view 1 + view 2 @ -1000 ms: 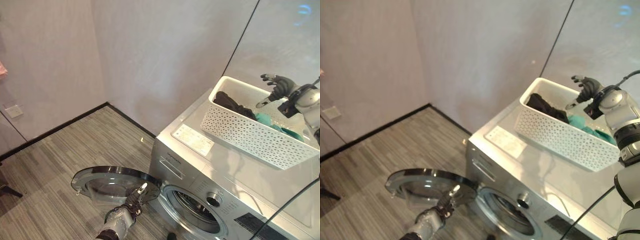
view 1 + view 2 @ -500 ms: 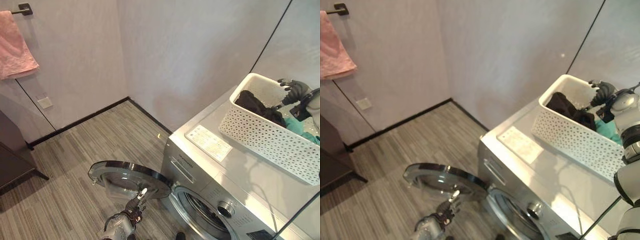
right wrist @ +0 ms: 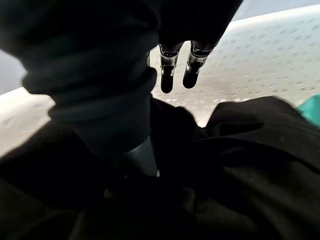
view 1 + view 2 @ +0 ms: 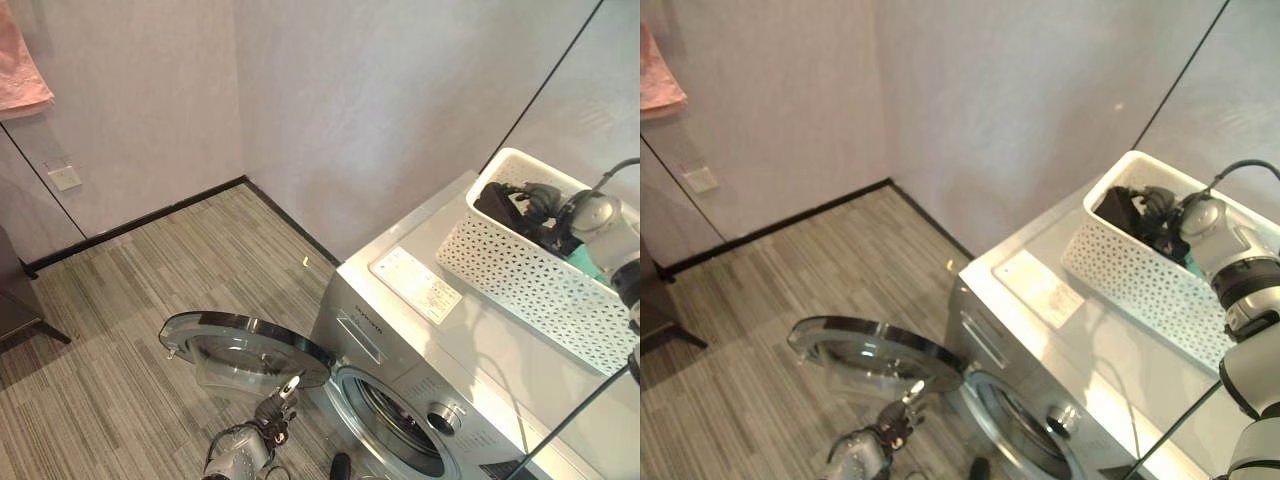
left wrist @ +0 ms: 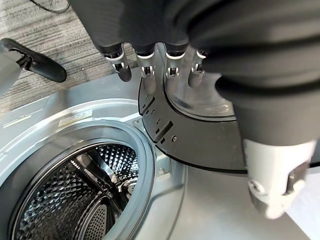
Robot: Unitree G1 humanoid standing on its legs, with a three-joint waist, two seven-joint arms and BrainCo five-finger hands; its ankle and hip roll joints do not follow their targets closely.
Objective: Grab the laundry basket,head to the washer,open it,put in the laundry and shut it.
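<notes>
Right hand (image 4: 1162, 205) lowered onto black cloth (image 4: 1118, 210), perforated white basket (image 4: 1130, 275)

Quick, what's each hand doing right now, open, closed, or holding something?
Left hand: open, straight fingers by the edge of the washer door.
Right hand: down in the laundry basket over the black garment; fingers open.
</notes>
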